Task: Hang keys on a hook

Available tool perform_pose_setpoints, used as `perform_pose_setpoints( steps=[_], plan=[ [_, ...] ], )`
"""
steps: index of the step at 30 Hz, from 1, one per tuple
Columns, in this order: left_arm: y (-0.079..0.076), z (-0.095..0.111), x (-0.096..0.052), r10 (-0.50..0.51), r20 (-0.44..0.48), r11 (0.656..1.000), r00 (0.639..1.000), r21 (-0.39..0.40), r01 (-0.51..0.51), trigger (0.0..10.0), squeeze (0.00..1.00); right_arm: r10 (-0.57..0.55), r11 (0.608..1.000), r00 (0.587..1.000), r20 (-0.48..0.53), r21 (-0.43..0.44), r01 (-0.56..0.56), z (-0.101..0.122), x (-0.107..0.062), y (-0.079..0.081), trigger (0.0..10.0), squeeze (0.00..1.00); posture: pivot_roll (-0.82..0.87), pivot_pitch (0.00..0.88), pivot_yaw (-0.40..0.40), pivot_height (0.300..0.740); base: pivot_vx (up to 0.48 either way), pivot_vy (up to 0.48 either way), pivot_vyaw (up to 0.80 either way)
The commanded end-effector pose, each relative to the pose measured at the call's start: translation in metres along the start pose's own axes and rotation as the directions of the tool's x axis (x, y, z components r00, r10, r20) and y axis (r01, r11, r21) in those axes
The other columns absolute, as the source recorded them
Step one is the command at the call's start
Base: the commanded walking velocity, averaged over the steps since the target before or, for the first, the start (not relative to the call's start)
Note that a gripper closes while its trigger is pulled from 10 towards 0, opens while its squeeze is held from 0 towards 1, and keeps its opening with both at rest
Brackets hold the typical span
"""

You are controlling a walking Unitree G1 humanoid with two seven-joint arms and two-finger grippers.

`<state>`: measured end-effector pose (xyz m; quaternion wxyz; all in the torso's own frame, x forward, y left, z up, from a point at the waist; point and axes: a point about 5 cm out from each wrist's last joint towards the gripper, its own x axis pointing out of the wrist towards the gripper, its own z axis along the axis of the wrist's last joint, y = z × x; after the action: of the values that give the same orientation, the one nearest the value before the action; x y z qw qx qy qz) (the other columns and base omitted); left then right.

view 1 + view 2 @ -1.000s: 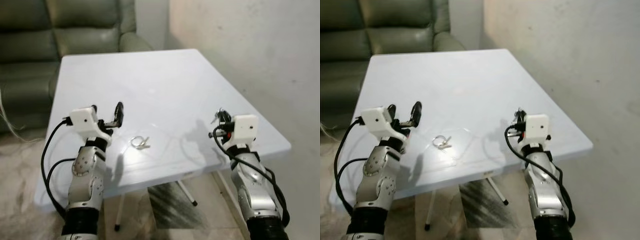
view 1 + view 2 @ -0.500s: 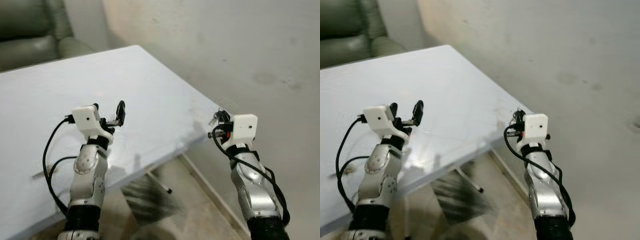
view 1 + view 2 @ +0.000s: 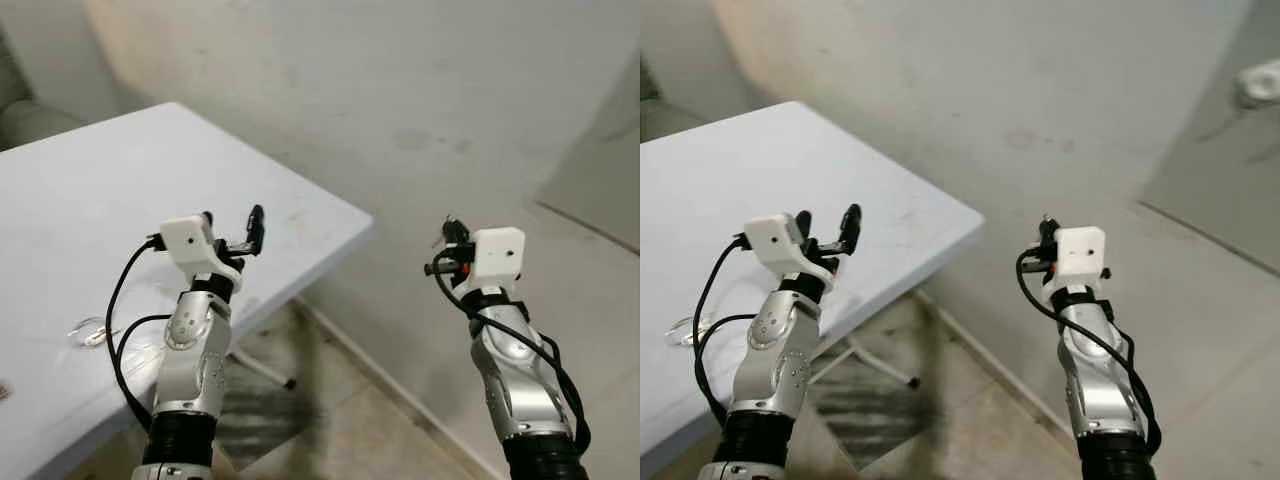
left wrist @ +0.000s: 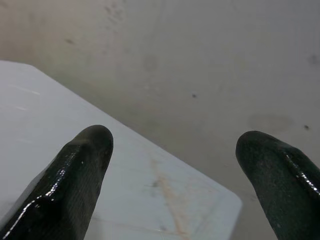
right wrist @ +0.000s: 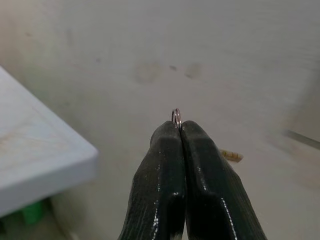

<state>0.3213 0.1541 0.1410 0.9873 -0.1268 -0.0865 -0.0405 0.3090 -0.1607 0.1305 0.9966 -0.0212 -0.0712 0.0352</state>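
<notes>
My right gripper (image 3: 447, 232) is raised in front of the pale wall, off the table's right corner. It is shut on a small metal key ring (image 5: 176, 117) that pokes out above the fingertips; a brass key tip (image 5: 231, 155) sticks out beside one finger. My left gripper (image 3: 232, 225) hovers open over the white table (image 3: 100, 180) near its right corner, nothing between its fingers (image 4: 82, 165). A second ring of keys (image 3: 90, 330) lies flat on the table at the far left.
A bare plaster wall (image 3: 400, 100) stands straight ahead. A grey panel (image 3: 600, 170) with a white hook (image 3: 1260, 80) is at the right. Table legs (image 3: 260, 370) and bare floor lie below.
The whole view has swung to the right: the table and the keys on it slid left and the sofa has almost left the picture. Both arms keep the same pose.
</notes>
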Motion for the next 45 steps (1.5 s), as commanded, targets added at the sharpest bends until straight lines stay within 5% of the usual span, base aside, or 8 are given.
perform_pose_setpoints(
  steps=[1,36,45],
  plan=[
    [0.000,0.000,0.001,0.004,-0.008,1.000,1.000,0.007,-0.004,10.0,0.00,0.003,1.000,1.000,0.012,0.001,-0.003,0.005,0.002,-0.001,10.0,0.00,0.00,0.000,-0.057,0.740,0.000,0.000,-0.74],
    [-0.002,-0.001,-0.001,0.008,-0.019,1.000,1.000,0.022,-0.008,10.0,0.00,0.009,1.000,1.000,0.016,-0.005,-0.009,0.008,0.005,0.001,10.0,0.00,0.01,0.000,-0.057,0.740,0.000,0.000,-0.74],
    [0.001,-0.001,-0.002,0.012,-0.038,0.999,0.999,0.050,-0.010,10.0,0.00,0.020,1.000,0.999,0.045,0.019,-0.021,0.008,0.002,0.007,10.0,0.00,0.02,0.000,-0.016,0.740,0.000,0.000,-0.07]
  ],
)
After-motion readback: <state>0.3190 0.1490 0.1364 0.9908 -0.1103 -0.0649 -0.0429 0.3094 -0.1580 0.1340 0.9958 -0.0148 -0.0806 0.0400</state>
